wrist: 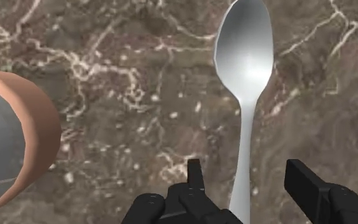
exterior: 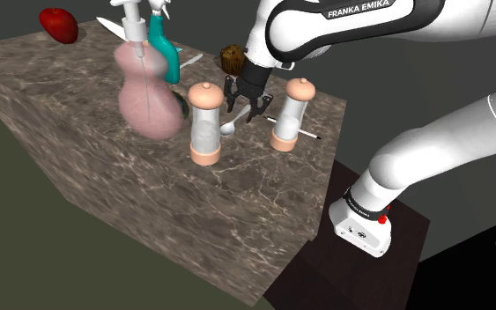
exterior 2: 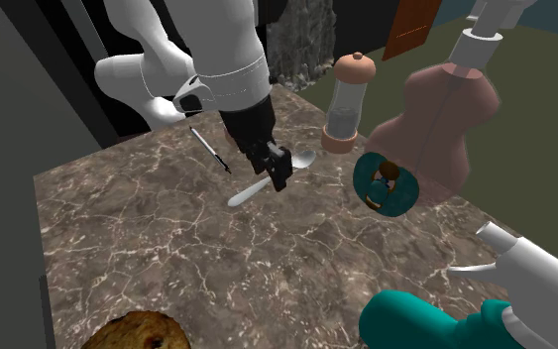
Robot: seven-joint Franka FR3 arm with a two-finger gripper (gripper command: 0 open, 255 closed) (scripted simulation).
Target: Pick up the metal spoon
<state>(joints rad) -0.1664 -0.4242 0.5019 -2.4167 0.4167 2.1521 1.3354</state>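
In the wrist view the gripper (wrist: 250, 181) is standing open astride the handle of the spoon (wrist: 244, 60), a part the hand is covering in the shoulder view. Smooth and silvery, the spoon is lying just beside the clear grinder (wrist: 9, 140).

Spoon (wrist: 244, 76) handle end cut off at frame edge; grinder (wrist: 12, 140) partly out of frame; gripper (exterior 2: 279, 176) astride handle.

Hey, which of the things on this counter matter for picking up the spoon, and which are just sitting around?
For the job: spoon; gripper, fingers open either side of its handle.

Lying about: two grinders, pink pump bottle, teal spray bottle, apple, pen, teal bowl.
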